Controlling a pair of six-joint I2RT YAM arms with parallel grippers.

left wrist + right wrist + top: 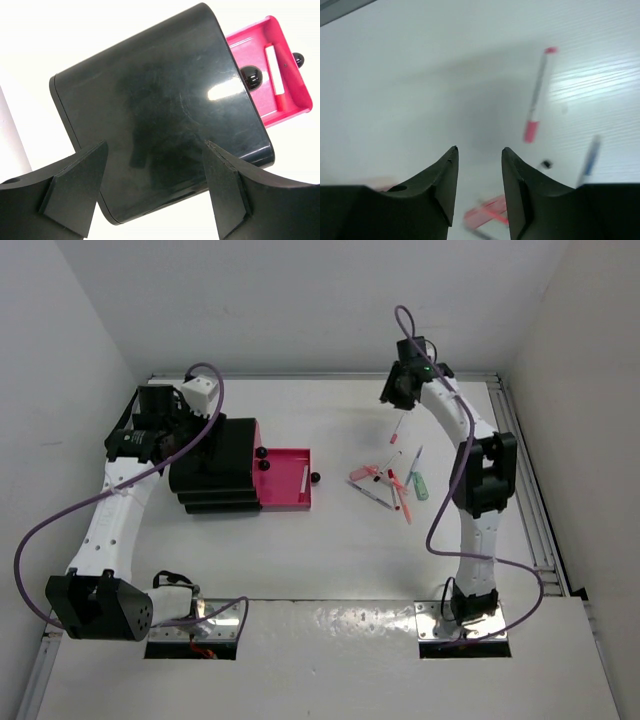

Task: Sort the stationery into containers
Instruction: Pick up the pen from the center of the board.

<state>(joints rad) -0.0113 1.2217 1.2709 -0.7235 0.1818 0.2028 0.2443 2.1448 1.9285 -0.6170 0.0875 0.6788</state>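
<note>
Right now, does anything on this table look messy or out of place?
Yes: most pens lie in a crisscross heap on the table, and one thin pen lies apart beyond it. Only one white pen sits in the open pink drawer.

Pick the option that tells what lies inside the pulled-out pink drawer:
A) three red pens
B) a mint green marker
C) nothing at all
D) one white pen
D: a single white pen lies alone on the floor of the pink drawer, as both the top view and the left wrist view show.
</note>
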